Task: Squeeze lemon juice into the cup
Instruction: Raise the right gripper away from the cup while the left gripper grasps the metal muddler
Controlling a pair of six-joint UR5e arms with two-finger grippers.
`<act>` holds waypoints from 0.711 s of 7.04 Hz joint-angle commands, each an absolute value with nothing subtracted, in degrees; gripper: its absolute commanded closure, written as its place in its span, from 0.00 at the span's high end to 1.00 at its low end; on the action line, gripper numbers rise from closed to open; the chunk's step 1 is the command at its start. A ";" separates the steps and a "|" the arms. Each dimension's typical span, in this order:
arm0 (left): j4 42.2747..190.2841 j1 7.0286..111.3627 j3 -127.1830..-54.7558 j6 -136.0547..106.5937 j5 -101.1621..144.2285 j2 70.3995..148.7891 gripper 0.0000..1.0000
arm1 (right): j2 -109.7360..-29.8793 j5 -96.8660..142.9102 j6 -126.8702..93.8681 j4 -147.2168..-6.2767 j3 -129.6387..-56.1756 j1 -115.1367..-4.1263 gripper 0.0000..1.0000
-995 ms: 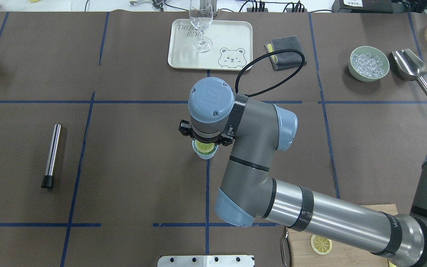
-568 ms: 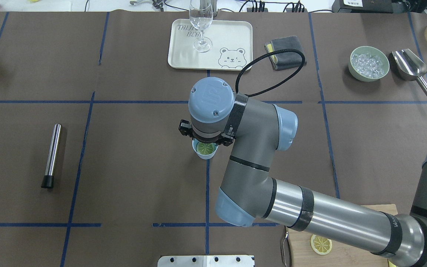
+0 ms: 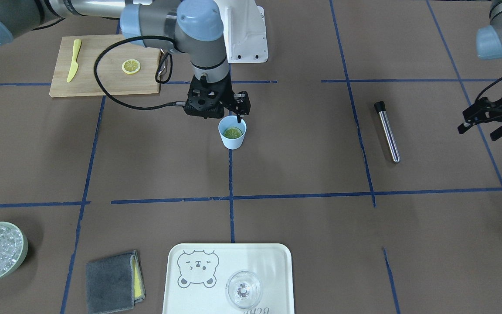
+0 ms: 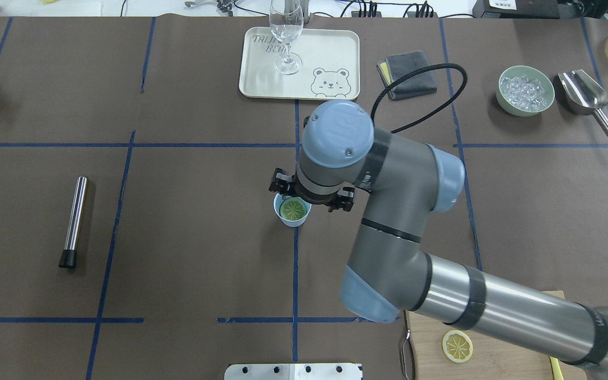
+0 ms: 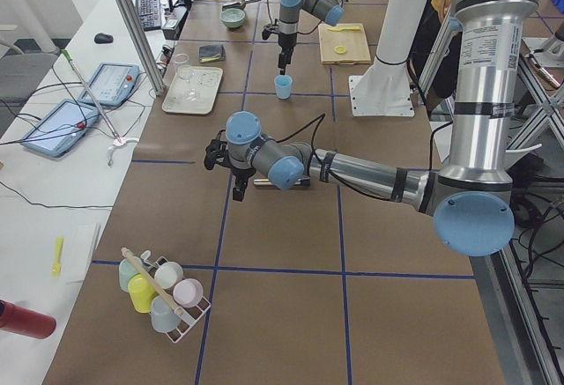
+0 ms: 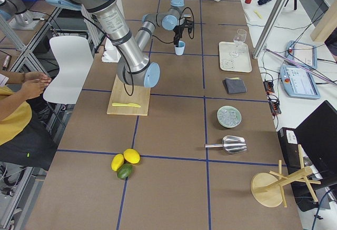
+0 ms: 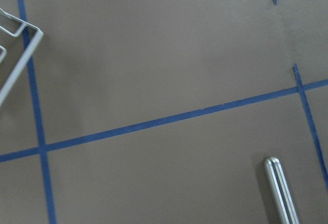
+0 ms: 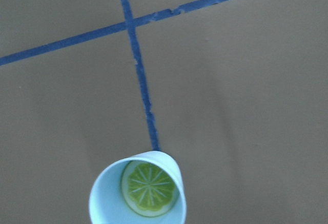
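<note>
Lemon (image 8: 149, 188) lies flat in the bottom of the cup (image 8: 102, 203), right jaws empty and spread just over the rim, so looks done, next just lift clear without clipping it.

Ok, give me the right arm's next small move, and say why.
Probably raise the right gripper straight up, clear of the cup. The lemon slice already lies flat inside the cup, the jaws look open and empty, and one finger hangs close to the rim, so a sideways move might knock it over.
</note>
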State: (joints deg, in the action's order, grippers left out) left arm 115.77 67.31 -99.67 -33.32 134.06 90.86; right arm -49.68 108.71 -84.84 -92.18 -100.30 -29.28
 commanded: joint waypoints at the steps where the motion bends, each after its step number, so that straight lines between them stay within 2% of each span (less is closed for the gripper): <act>1: 118.39 54.12 -98.71 -50.19 125.47 91.75 1.00 | -58.94 112.40 -80.80 -92.20 -110.10 -33.03 1.00; 3: 118.22 49.85 -92.40 -54.05 123.05 96.75 1.00 | -60.38 112.50 -80.16 -92.20 -110.92 -33.31 1.00; 4: 118.21 48.01 -91.68 -53.70 120.00 96.85 1.00 | -60.64 112.50 -80.16 -92.20 -110.92 -33.31 1.00; 5: 118.13 47.81 -91.58 -53.53 119.36 96.77 0.92 | -60.64 112.50 -80.16 -92.20 -111.00 -33.31 1.00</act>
